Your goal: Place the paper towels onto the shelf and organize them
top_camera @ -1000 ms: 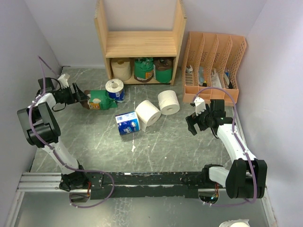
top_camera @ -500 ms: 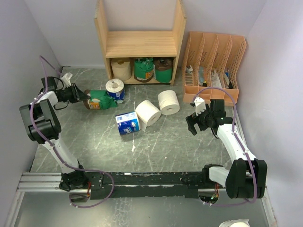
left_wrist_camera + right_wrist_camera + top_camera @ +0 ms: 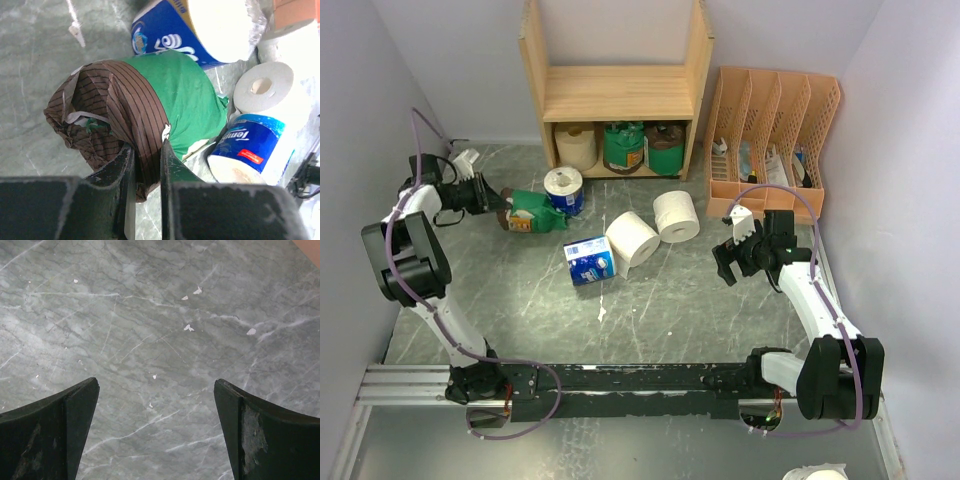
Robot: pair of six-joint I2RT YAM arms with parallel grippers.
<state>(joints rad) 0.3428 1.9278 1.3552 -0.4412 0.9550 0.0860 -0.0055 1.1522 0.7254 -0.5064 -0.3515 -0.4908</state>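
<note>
A green-wrapped paper towel roll (image 3: 530,212) (image 3: 185,100) with a brown striped end lies on its side on the floor at the left. My left gripper (image 3: 499,208) (image 3: 146,147) is shut on that crumpled brown end. Beside it are a blue-and-white roll (image 3: 563,189) (image 3: 175,30), another blue-and-white roll (image 3: 588,260) (image 3: 252,147), and two plain white rolls (image 3: 633,238) (image 3: 676,215). The wooden shelf (image 3: 617,95) stands at the back; its lower tier holds a tan roll (image 3: 577,146) and two green-wrapped rolls (image 3: 623,148). My right gripper (image 3: 727,260) (image 3: 156,385) hangs open over bare floor.
A peach slotted file organizer (image 3: 772,140) stands right of the shelf, close behind my right arm. Walls close in on the left and right. The shelf's upper tier holds nothing. A white roll (image 3: 815,474) peeks in at the bottom edge.
My left gripper has closed its jaws onto the brown end of the green-wrapped roll and shifted slightly to the right. The right arm has not moved.
</note>
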